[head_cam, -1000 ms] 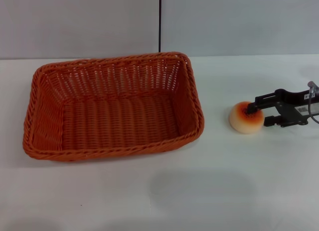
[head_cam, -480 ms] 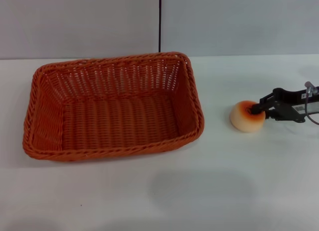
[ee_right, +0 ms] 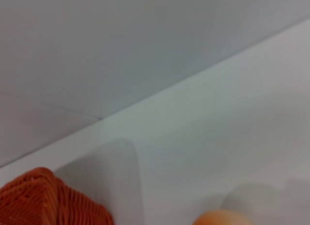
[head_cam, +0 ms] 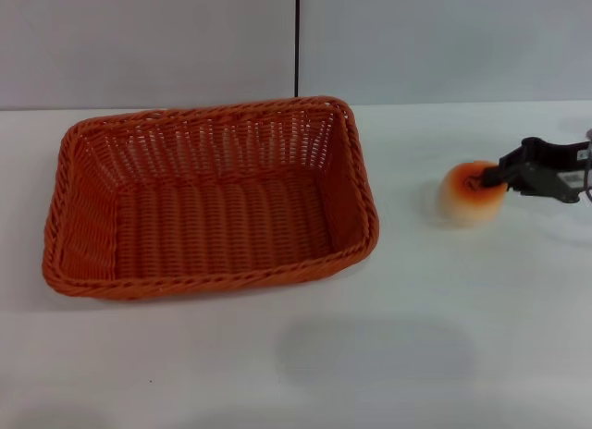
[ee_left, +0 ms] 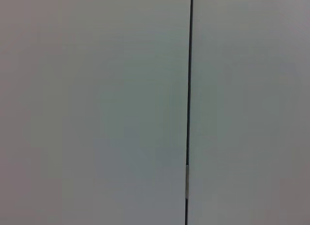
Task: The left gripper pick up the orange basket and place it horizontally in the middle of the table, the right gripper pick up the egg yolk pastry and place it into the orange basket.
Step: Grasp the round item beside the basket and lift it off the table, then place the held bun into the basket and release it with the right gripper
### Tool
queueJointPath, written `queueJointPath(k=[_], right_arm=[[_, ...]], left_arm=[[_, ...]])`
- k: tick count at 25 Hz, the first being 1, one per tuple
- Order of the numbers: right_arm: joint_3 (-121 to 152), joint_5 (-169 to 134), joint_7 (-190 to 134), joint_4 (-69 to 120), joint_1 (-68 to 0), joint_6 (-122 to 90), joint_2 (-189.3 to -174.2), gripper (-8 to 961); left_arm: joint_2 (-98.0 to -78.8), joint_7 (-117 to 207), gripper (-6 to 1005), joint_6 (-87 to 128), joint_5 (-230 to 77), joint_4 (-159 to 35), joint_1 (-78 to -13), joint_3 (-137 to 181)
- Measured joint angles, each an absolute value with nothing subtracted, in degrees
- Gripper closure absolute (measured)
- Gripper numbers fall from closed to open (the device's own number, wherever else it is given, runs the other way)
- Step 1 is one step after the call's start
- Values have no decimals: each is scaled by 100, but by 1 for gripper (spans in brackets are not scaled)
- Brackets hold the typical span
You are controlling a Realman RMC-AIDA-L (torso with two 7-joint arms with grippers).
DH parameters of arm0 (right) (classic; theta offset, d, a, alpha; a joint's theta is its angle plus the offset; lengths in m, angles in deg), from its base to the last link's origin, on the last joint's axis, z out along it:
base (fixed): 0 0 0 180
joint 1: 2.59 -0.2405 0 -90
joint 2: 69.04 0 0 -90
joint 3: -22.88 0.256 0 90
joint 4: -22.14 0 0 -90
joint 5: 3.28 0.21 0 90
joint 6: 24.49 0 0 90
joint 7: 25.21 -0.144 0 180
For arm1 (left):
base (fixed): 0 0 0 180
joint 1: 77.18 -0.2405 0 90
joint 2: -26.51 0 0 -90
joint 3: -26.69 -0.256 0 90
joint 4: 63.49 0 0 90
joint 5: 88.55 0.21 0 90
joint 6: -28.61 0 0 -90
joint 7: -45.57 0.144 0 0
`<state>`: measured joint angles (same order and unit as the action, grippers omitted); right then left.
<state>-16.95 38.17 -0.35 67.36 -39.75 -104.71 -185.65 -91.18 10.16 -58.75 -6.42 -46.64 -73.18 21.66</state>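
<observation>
basket point(head_cam: 208, 200): on table point(head_cam: 388, 346), long axis left-right, open side up | pastry point(head_cam: 470, 194): right of basket, apart, glazed top tilted toward right gripper point(head_cam: 483, 179) | jaws: clamped on pastry

grey wall point(head_cam: 148, 41) with dark seam point(head_cam: 297, 41)

One orange basket point(head_cam: 211, 198) is on the white bench point(head_cam: 388, 355), and a corner of that same basket point(ee_right: 48, 200) shows in the right wrist view. One egg yolk pastry point(head_cam: 472, 192) is in sight, its top edge also showing in the right wrist view point(ee_right: 222, 218). One pincer shows, the right pincer point(head_cam: 483, 179), closed on the pastry. One bench carries the basket. One dark vertical seam point(head_cam: 297, 41) runs down the wall behind
</observation>
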Motion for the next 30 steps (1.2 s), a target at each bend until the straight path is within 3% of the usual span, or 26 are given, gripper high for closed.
queueJointPath(k=[6,11,22,30], right_arm=[[-1751,3951,-270,7707,-3653,-11163,-18769,873],[-2135,4311,-582,8493,-3417,-11576,-18841,904],[-2113,4926,-696,9255,-3351,-11857,-18833,913],[-2371,5373,-501,9141,-3780,-11544,-18772,915]], left_arm=[[-9115,1009,287,-5863,-666,-4656,-7291,2188],[-9132,1012,287,-5767,-671,-4675,-7134,2195],[-9143,1014,287,-5761,-673,-4705,-7092,2195],[-9152,1019,287,-5760,-673,-4714,-7088,2195]])
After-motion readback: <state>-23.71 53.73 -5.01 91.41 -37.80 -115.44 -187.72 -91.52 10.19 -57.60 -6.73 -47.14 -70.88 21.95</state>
